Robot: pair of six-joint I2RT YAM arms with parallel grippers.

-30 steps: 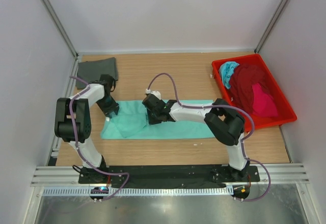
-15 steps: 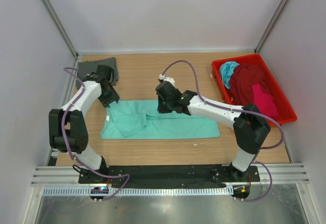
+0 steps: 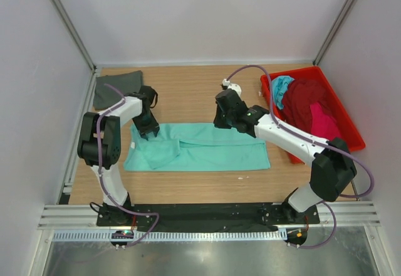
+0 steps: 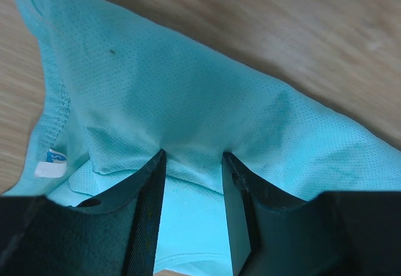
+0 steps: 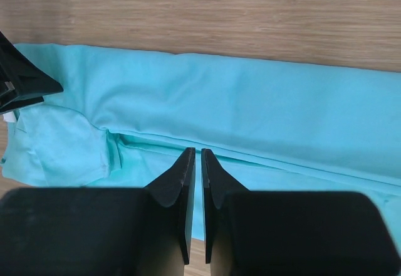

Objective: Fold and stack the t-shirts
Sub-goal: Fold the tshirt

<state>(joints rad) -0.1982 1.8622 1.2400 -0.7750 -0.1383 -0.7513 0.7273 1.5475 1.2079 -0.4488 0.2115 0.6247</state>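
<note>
A mint green t-shirt [image 3: 213, 150] lies spread in a long band on the wooden table, its left part folded over. My left gripper [image 3: 146, 130] stands on the shirt's back left corner. In the left wrist view [image 4: 192, 158] its jaws are apart, with the cloth [image 4: 188, 81] puckered between the fingertips. My right gripper [image 3: 220, 122] hovers over the shirt's back edge. In the right wrist view [image 5: 198, 153] its jaws are shut with nothing in them, above the shirt [image 5: 263, 106]. A dark grey t-shirt [image 3: 116, 88] lies folded at the back left.
A red plastic tray [image 3: 348, 139] at the right holds a turquoise shirt [image 3: 281, 89], a maroon shirt [image 3: 306, 103] and a pink shirt [image 3: 324, 125]. White walls enclose the table. The left arm's fingers [image 5: 25, 81] show at the left of the right wrist view.
My right gripper has drawn away from the shirt's middle toward the back right. My left gripper went back, then right onto the shirt's corner. The shirt stays flat.
</note>
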